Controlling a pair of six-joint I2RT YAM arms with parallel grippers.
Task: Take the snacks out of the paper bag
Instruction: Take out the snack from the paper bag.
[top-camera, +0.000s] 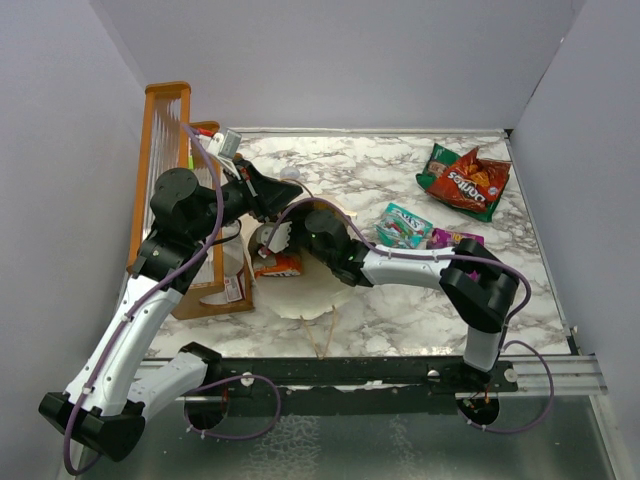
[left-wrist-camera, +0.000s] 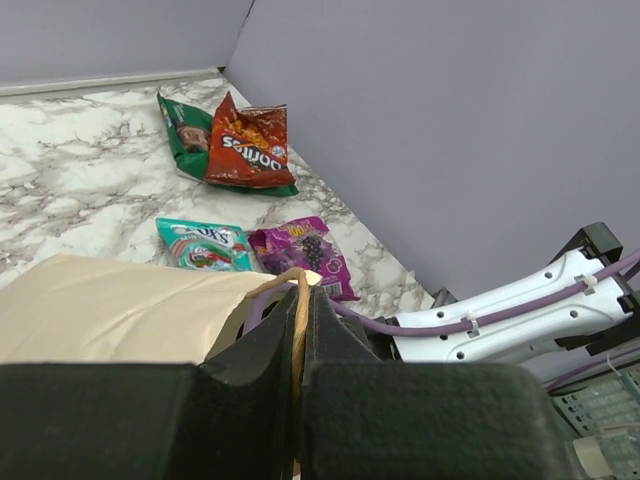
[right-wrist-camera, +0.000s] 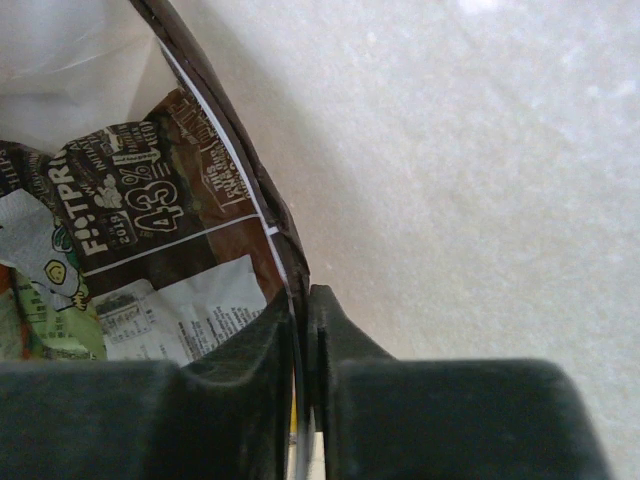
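Pinching the tan loop handle (left-wrist-camera: 298, 285) of the paper bag (left-wrist-camera: 110, 310) flat between the tightly clenched fingers of the left gripper (left-wrist-camera: 300, 315), at the bag's open end. Lying on its side on the marble table (top-camera: 350, 170), mouth toward the arms' reach. Reaching into that mouth with the right gripper (right-wrist-camera: 303, 310), clamped on the thin edge of a brown chip packet (right-wrist-camera: 170, 215), against the bag's pale inner wall. Beside the brown packet, inside the bag: an orange packet (top-camera: 278, 265) and some white-and-green printed wrapping, too cropped to name. Already outside, to the right of the bag in the top view: a teal-pink packet (left-wrist-camera: 205, 245) touching a purple pouch (left-wrist-camera: 300, 250), both near the bag. Well apart from the bag, farther right and back: a red Doritos bag (left-wrist-camera: 248, 148) overlapping a green chip bag (left-wrist-camera: 183, 128). Just left of the bag: an orange-framed wooden rack (top-camera: 165, 150).
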